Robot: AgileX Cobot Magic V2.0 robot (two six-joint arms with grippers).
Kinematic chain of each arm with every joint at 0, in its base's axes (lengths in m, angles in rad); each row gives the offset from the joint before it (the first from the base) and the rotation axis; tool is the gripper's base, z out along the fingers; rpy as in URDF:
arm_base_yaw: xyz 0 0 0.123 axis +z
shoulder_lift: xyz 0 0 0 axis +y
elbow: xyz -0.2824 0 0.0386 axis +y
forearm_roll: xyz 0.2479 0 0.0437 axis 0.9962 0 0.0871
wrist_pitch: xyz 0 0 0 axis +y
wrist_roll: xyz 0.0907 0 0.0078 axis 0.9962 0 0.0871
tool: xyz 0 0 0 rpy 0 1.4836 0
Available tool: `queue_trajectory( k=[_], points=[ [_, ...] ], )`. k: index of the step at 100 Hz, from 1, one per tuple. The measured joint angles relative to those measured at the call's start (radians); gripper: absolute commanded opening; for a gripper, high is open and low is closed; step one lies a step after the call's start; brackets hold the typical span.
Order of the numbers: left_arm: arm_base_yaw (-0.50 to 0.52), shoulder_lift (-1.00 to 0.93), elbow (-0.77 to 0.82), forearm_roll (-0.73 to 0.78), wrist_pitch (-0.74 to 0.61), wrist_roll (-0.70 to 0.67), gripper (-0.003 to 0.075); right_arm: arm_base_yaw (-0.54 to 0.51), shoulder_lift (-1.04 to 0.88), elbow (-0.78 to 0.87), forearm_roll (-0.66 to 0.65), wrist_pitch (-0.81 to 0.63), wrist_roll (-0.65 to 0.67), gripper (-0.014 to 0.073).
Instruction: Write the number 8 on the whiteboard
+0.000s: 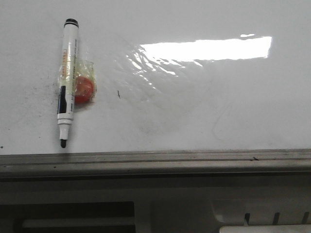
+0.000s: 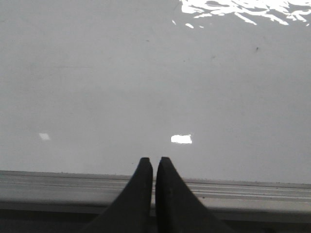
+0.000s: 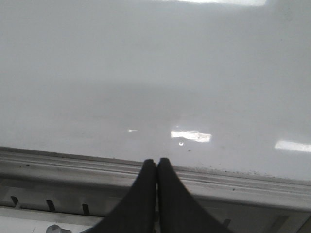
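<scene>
Both your grippers, left (image 2: 153, 161) and right (image 3: 156, 162), hang with jaws pressed together over the grey edge strip (image 1: 155, 159); whiteboard (image 1: 204, 107) bare but for an uncapped marker (image 1: 66, 80) and a small red wrapped item at its left.

marker pen (image 1: 67, 80) on the whiteboard (image 1: 204, 107), barrel label print too small to read, no other readable text

Only a marker (image 1: 66, 80) and a small red wrapped item lie on the left of the whiteboard (image 1: 204, 107).
</scene>
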Motion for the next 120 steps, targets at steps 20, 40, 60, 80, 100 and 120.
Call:
queue_trajectory(
  k=[20, 40, 60, 80, 100, 120],
  points=[
    [0.0, 0.0, 0.0, 0.0, 0.0, 0.0, -0.002, 0.0, 0.0, 0.0, 0.0, 0.0, 0.0, -0.0064],
    [0.0, 0.0, 0.0, 0.0, 0.0, 0.0, -0.002, 0.0, 0.0, 0.0, 0.0, 0.0, 0.0, -0.0064],
    [0.0, 0.0, 0.0, 0.0, 0.0, 0.0, -0.002, 0.0, 0.0, 0.0, 0.0, 0.0, 0.0, -0.0064],
    [0.0, 0.0, 0.0, 0.0, -0.006, 0.0, -0.002, 0.0, 0.0, 0.0, 0.0, 0.0, 0.0, -0.0064],
    [0.0, 0.0, 0.0, 0.0, -0.008, 0.0, -0.002, 0.0, 0.0, 0.0, 0.0, 0.0, -0.002, -0.0064],
    [0.0, 0.0, 0.0, 0.0, -0.024, 0.0, -0.002, 0.0, 0.0, 0.0, 0.0, 0.0, -0.002, -0.0064]
  ],
)
